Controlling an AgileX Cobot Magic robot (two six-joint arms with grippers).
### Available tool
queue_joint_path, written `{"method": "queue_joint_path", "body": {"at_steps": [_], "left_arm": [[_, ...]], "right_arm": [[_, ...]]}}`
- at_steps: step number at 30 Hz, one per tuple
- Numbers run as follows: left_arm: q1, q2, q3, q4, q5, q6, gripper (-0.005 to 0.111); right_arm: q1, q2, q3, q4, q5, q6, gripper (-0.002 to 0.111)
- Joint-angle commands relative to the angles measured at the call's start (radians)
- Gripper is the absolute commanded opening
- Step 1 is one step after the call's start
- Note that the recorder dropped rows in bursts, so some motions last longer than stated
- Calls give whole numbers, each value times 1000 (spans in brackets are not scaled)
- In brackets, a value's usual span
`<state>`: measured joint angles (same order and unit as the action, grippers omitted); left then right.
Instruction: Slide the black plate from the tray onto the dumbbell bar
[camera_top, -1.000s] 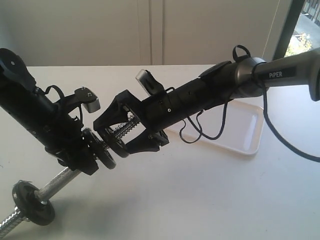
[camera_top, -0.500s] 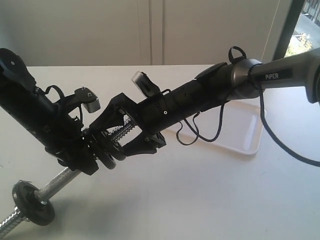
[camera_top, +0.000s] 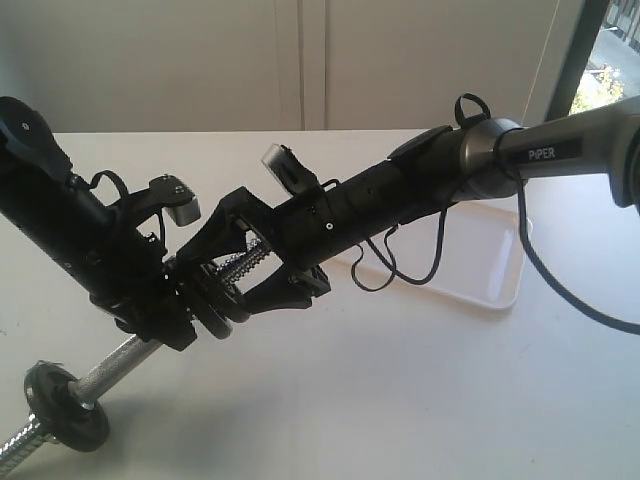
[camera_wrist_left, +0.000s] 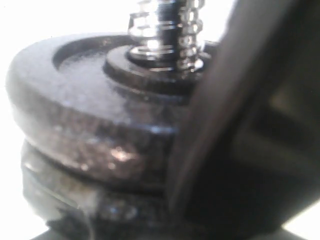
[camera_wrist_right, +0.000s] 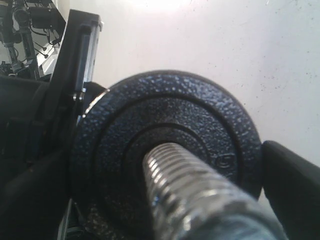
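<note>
At the far left of the exterior view, a small round black weight disc (camera_top: 65, 405) sits low, at about 7 o'clock. It is threaded on the long chrome dumbbell bar (camera_top: 115, 365), which climbs from there toward 1 o'clock above the white matte table (camera_top: 350, 400). The bar's bare stretch is knurled and dull silver, and its ends carry a coarse, shiny screw thread.

Your left gripper (camera_top: 170, 310) is closed around the bar just up from that knurled stretch, and the bar hangs tilted in its grasp.

Next along the bar comes a scuffed grey-black disc (camera_wrist_left: 60, 200) with a pitted, worn edge. Lying face to face against it is the matte-black round plate (camera_wrist_right: 150, 105), already on the bar and well away from the tray. Its surface is pebbled like cast iron, with a raised outer ring and a sunken face, and the thread pokes out through its centre hole.

Your right gripper (camera_top: 212, 285) comes in from 2 o'clock with its jaws spread wide. It straddles the protruding thread and grips the plate by its rim, with one dark flat finger (camera_wrist_right: 292, 185) against the edge and the other on the opposite side.

From the exterior camera, the black angular gripper frames hide most of both discs. A thin black cable (camera_top: 400, 275) loops beneath the right arm.

At 3 o'clock of the grippers lies the white rectangular plastic tray (camera_top: 505, 290), with rounded corners and a low rim. The arm covers its far-left part.
</note>
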<state>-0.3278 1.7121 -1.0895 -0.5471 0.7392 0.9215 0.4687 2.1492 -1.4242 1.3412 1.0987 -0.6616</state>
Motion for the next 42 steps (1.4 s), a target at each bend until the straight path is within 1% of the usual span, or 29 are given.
{"method": "queue_joint_path", "body": {"at_steps": [1, 2, 3, 4, 12, 19, 24, 27, 37, 42], "left_arm": [[-4, -38, -17, -101, 13, -25, 0], [-4, -38, -17, -101, 13, -25, 0], [-4, -38, -17, -101, 13, -25, 0], [-4, -38, -17, -101, 13, -25, 0], [-4, -38, -17, -101, 13, -25, 0], [-4, -38, -17, -101, 13, -25, 0], [-4, -38, -17, -101, 4, -25, 0], [-4, -38, -17, -101, -4, -25, 0], [-4, -36, -17, -101, -16, -36, 0], [-4, -36, -17, -94, -57, -91, 0]], "right_arm": [[13, -29, -6, 72, 122, -38, 73], [13, -29, -6, 72, 122, -53, 94], [13, -29, -6, 72, 122, -56, 102], [13, -29, -6, 72, 122, -58, 105], [7, -29, -6, 72, 122, -58, 105], [-52, -29, -6, 62, 122, -48, 105], [-98, -29, -6, -69, 122, 39, 105], [-117, -29, -6, -120, 122, 41, 105], [-121, -29, -6, -135, 122, 44, 105], [-121, -29, -6, -139, 122, 44, 105]]}}
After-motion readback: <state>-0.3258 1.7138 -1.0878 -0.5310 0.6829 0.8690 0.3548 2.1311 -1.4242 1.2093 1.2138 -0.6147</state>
